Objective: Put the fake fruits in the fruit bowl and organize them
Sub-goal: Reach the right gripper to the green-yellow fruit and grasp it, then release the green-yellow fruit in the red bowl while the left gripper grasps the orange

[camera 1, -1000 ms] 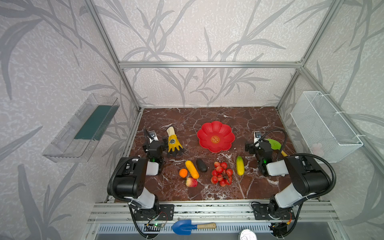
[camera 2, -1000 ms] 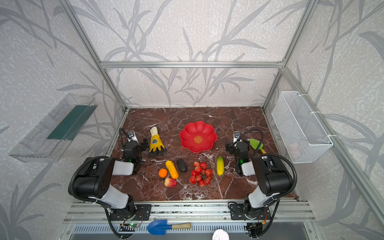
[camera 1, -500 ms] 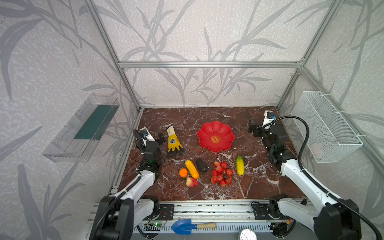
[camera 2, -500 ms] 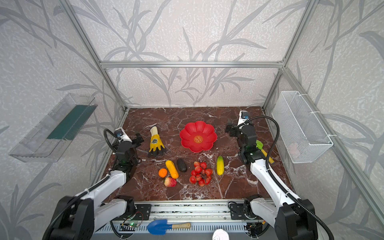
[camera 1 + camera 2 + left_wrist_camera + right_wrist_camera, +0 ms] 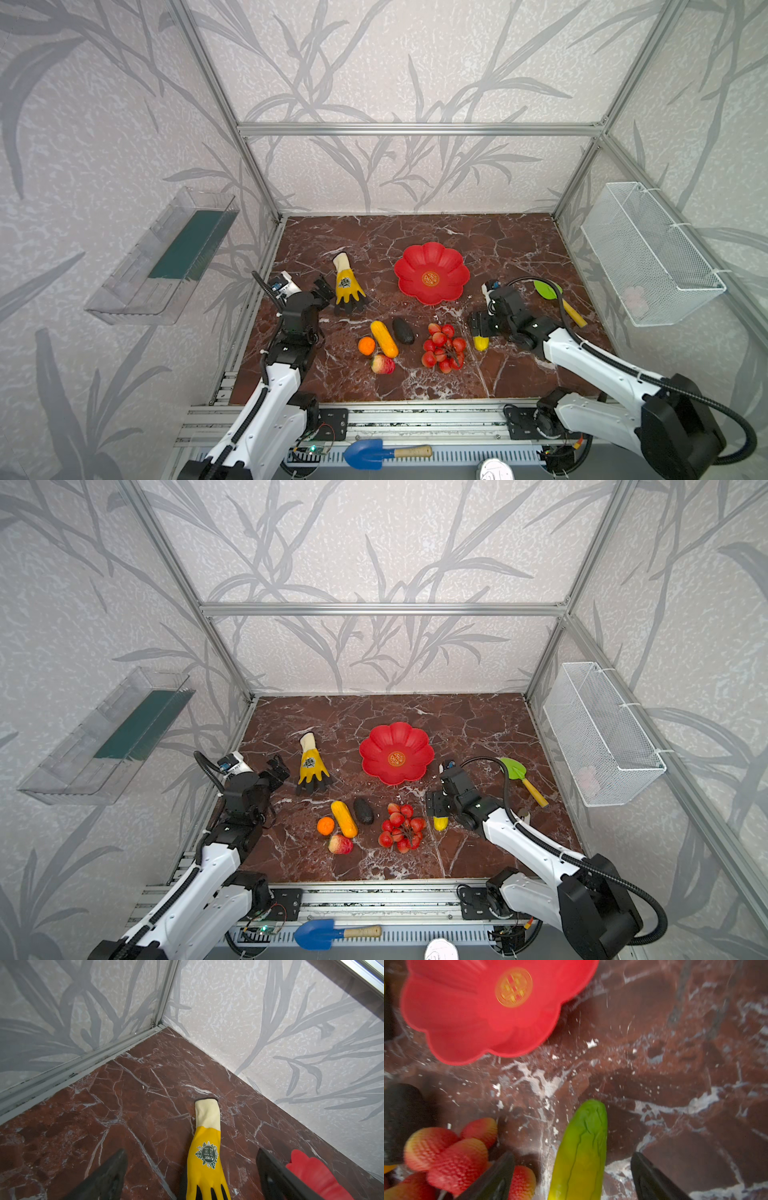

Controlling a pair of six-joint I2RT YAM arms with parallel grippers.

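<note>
The right gripper (image 5: 572, 1154) hangs low over the yellow-green oblong (image 5: 583, 1147). Its jaws are spread to either side of the fruit, with marble showing in both gaps, so nothing is held yet. The fruit lies on the table (image 5: 519, 249), near and right of the fruit bowl (image 5: 415, 266), lengthwise between the fingers.

It looks like hollow moulded plastic: light, stiff, with a smooth creased skin that could slip. I judge a grip across the thick middle safer than one at the tapered tip.

Just left of it sits the bunch of red berries (image 5: 444, 347), knobbly and net-textured. Further left lie the dark avocado (image 5: 403, 331), yellow-orange oblong (image 5: 384, 338), orange ball (image 5: 366, 345) and apple (image 5: 383, 364).

The bowl, glossy red with a scalloped petal rim and a gold emblem, is empty. At the left, the left gripper (image 5: 191, 1152) stands wide and empty, facing a yellow-and-black glove (image 5: 348, 286).
</note>
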